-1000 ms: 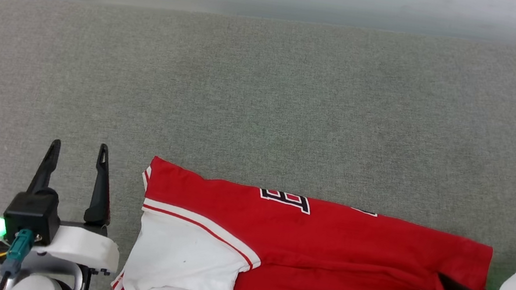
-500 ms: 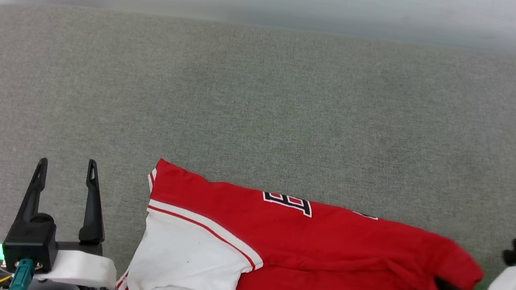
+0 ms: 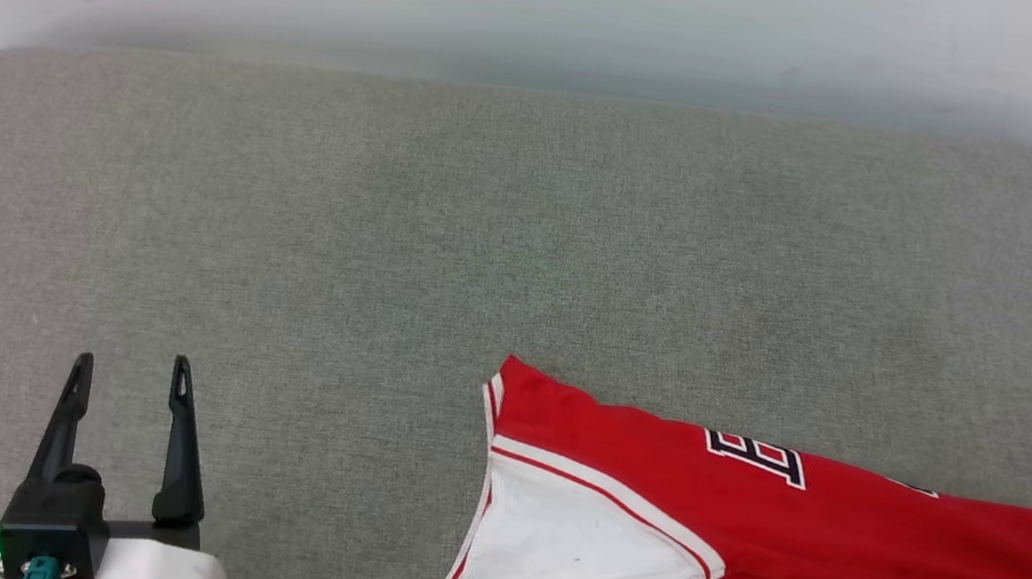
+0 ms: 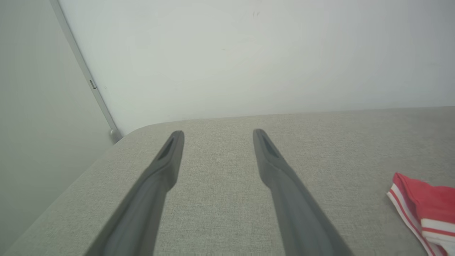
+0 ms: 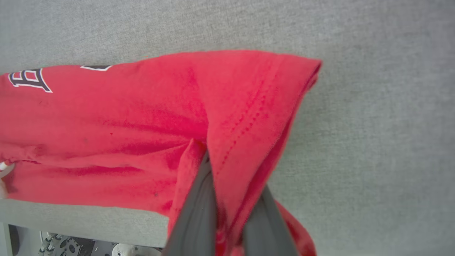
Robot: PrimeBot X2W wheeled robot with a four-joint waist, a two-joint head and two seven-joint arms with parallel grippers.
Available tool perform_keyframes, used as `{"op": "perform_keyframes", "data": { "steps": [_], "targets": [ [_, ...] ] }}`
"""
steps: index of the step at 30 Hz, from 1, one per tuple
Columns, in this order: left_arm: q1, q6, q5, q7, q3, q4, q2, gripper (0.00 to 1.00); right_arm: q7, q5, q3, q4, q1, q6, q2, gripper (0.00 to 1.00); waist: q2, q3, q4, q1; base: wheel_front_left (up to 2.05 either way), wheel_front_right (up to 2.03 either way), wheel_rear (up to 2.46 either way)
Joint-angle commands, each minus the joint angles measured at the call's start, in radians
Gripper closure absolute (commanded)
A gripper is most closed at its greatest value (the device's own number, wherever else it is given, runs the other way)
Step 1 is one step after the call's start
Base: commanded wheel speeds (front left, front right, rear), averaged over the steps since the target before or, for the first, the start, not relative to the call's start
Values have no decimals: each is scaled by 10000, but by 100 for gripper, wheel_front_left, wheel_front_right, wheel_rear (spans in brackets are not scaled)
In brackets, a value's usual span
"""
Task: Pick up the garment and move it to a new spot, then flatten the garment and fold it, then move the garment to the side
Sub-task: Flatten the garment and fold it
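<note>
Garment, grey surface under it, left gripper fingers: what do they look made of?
The garment: soft matte knit, likely cotton or polyester; it creases and shows a stitched hem.
The grey surface: matte woven upholstery-type cloth; flecked weave, rounded corner.
The fingers of the left gripper: dark matte plastic, perhaps rubber-coated; smooth, no shine.

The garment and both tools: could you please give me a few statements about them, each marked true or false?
1. The left tool stands open and empty. True.
2. The right tool hangs open above the garment. False: it is shut on the garment's red end.
3. The white sleeve lies at the garment's end nearer the left tool. True.
4. The garment's whole print shows. False: only part of the lettering shows at its far edge.
</note>
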Motion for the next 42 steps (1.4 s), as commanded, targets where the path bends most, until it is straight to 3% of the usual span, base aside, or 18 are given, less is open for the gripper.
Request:
{"op": "perform_keyframes", "data": {
  "steps": [1, 5, 14, 18, 23, 32, 42],
  "targets": [
    [139, -89, 117, -22, 78, 13, -86, 0, 68, -103, 19, 32, 24, -8, -59, 100, 0, -58, 7, 0, 0, 0, 0],
    [312, -285, 247, -22, 186, 71, -233, 0, 465, 17, 73, -566, 61, -6, -21, 100, 0, -185, 1, 0, 0, 0, 0],
    [506, -523, 368, -22, 417, 106, -445, 0, 1228, 467, -18, -3638, -85, -5, 215, 100, 0, -307, -110, 0, 0, 0, 0],
    [412, -601, 435, -22, 425, 114, -527, 0, 1698, 100, 140, -4856, -396, -5, 642, 100, 0, -248, -101, 0, 0, 0, 0],
    [235, -694, 525, -22, 425, 85, -593, 0, 2436, -857, 684, -5632, -1261, -5, 1645, 100, 0, -4, -83, 0, 0, 0, 0],
    [-207, -812, 565, -23, 331, 124, -707, 0, 3267, -2671, 2231, -4846, -3140, -5, 3919, 100, 0, 664, 91, 0, 0, 0, 0],
    [-586, -844, 548, -23, 275, 195, -790, 0, 2576, -4139, 4056, -2451, -3643, -6, 4974, 100, 0, 1166, 308, 0, 0, 0, 0]
  ]
}}
